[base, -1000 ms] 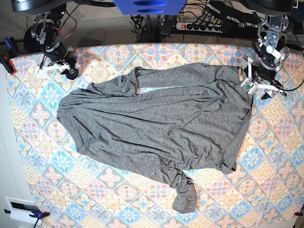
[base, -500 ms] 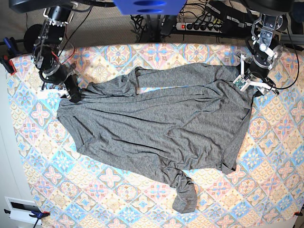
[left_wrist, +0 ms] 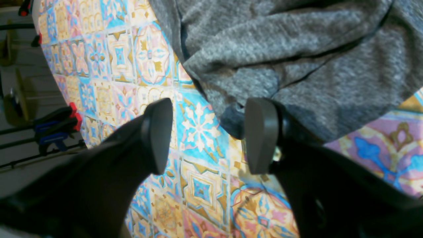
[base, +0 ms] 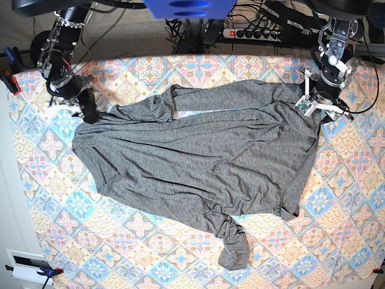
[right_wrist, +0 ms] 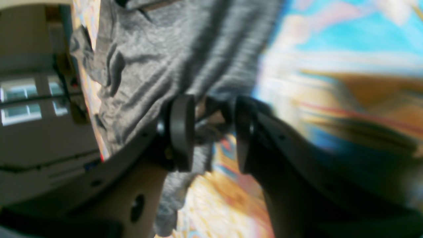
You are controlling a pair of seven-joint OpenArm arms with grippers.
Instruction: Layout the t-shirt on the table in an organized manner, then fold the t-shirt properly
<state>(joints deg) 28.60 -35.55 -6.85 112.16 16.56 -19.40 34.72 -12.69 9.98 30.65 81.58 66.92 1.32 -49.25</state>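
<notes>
Grey knit is what you have under both arms: the t-shirt [base: 198, 159] lies spread and rumpled across the table [base: 337, 198]. Your left gripper [left_wrist: 208, 135] stands parted over bare cloth with nothing between its fingers — the shirt's edge shows below the gap between the fingertips. Your right gripper [right_wrist: 210, 132] is parted too, at the shirt's other end; that view is blurred, so you cannot tell whether fabric is caught.

The t-shirt [base: 204, 150] is soft, matt heathered knit; the worktop [base: 337, 198] wears smooth printed cloth; the left claw's [left_wrist: 208, 135] pads look matt black plastic.
</notes>
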